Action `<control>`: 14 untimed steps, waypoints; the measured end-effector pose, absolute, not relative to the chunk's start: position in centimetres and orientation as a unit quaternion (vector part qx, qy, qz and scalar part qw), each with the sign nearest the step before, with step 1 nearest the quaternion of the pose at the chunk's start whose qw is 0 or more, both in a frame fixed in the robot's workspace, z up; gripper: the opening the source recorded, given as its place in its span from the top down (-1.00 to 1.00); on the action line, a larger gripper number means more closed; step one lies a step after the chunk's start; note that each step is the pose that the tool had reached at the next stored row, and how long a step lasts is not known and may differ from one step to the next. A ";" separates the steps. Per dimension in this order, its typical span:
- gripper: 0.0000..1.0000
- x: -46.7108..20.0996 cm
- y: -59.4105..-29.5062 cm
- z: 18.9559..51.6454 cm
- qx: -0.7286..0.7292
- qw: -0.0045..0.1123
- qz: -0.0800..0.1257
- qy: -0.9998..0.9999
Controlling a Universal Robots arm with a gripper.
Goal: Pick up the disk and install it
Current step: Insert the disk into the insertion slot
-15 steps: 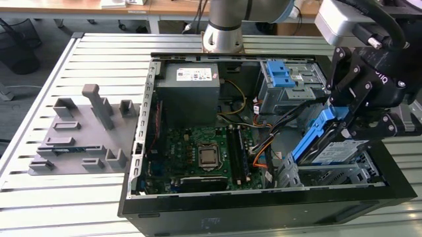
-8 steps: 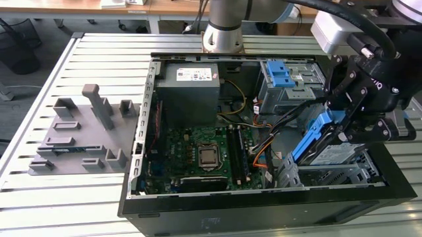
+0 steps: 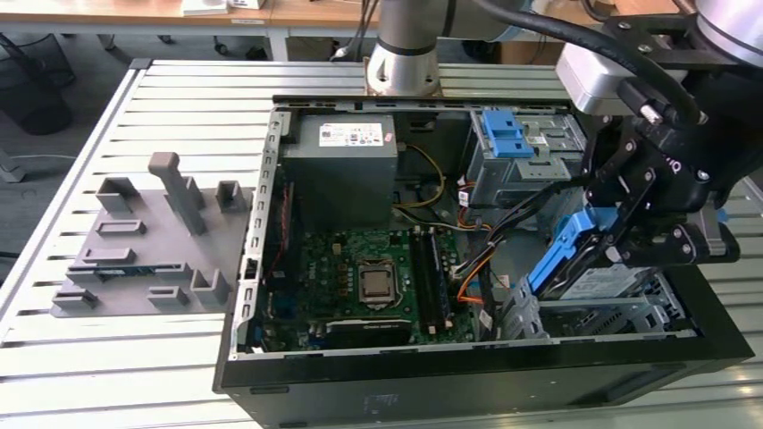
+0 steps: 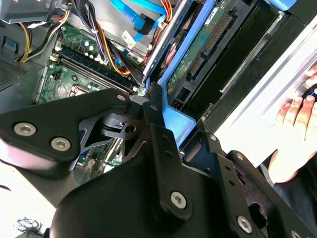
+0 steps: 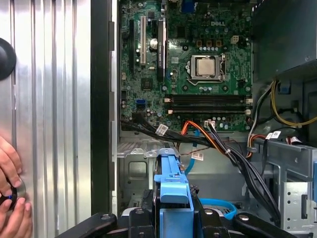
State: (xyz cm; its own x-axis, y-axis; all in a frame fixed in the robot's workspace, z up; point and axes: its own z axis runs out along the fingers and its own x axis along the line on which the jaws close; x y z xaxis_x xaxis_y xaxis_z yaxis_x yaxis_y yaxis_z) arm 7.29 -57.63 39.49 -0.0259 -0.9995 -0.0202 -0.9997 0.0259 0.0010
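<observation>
Exterior view: the gripper (image 3: 634, 236) pinches the disk (image 3: 560, 256) by its blue bracket. It hangs tilted over the drive cage (image 3: 610, 318).

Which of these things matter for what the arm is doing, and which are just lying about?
Part of the job: the blue-bracketed silver-grey disk, clamped in the black gripper; the open black computer case.
Just lying about: the grey power-supply box; the green motherboard; the grey plastic fixture on the table; a person's hand.
</observation>
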 end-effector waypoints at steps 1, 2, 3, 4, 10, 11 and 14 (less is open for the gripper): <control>0.26 7.3 -57.6 39.4 -0.698 0.007 0.007 0.716; 0.26 7.3 -57.6 39.3 -0.698 0.007 0.007 0.716; 0.26 7.3 -57.6 39.2 -0.698 0.007 0.007 0.716; 0.26 7.3 -57.6 39.1 -0.698 0.007 0.007 0.716; 0.26 7.3 -57.6 38.5 -0.698 0.007 0.007 0.716; 0.26 7.3 -57.6 38.4 -0.698 0.007 0.007 0.716; 0.26 7.3 -57.7 38.2 -0.698 0.007 0.007 0.716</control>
